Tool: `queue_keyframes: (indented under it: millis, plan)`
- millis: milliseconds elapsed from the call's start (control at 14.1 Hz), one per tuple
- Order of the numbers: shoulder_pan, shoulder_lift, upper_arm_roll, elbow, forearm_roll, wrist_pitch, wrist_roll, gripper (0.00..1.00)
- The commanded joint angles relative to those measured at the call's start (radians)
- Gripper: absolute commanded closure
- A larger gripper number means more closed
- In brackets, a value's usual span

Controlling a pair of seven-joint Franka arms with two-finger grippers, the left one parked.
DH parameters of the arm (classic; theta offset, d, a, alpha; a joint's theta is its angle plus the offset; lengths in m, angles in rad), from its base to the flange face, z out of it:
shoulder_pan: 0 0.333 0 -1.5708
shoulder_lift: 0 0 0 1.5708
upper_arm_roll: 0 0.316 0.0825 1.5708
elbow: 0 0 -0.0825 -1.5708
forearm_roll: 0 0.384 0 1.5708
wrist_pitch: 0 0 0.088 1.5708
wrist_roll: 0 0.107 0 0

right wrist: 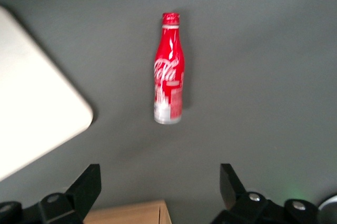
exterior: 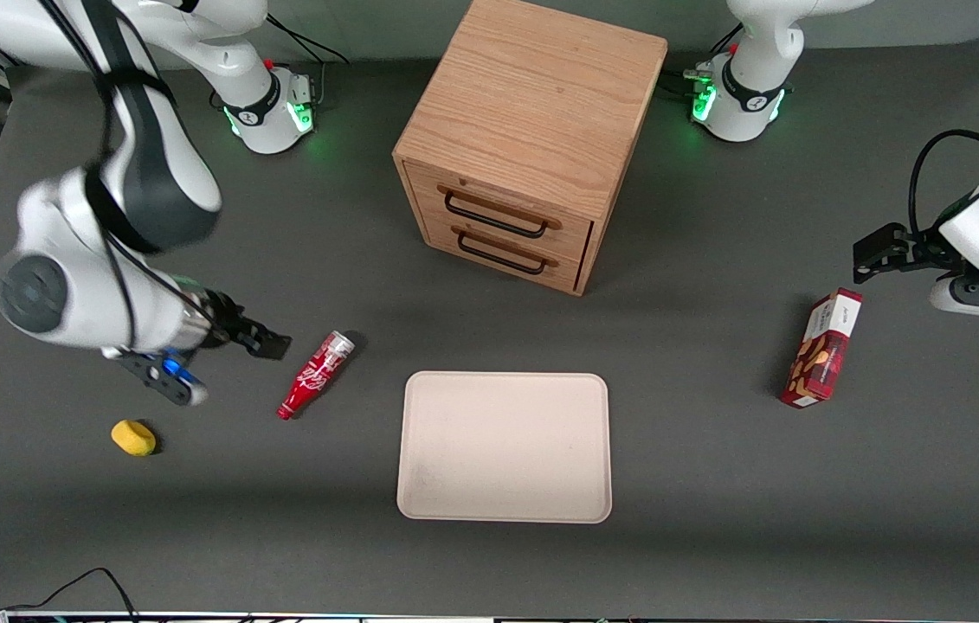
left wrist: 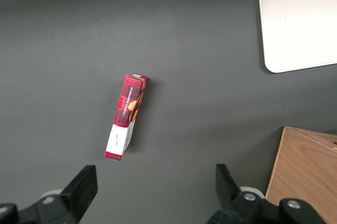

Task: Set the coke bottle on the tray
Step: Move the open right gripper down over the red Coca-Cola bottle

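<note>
Nearest the front camera, the beige tray (exterior: 504, 446) lies bare on the grey table, and the coke bottle (exterior: 315, 374) lies on its side just beside it toward the working arm's end, not yet touched. This looks like the approach step: the gripper (exterior: 226, 369) hovers close to the bottle, its fingers spread wide and holding nothing. Next it likely needs to line up over the bottle's body, descend and close across its narrow width.
</note>
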Motion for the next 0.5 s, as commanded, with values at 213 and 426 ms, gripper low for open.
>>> queue_keyframes:
  millis: [213,426]
  plan:
    - [0.006,0.118,0.021,-0.148,-0.145,0.307,0.127,0.0]
    - [0.007,0.146,0.021,-0.219,-0.188,0.43,0.157,0.0]
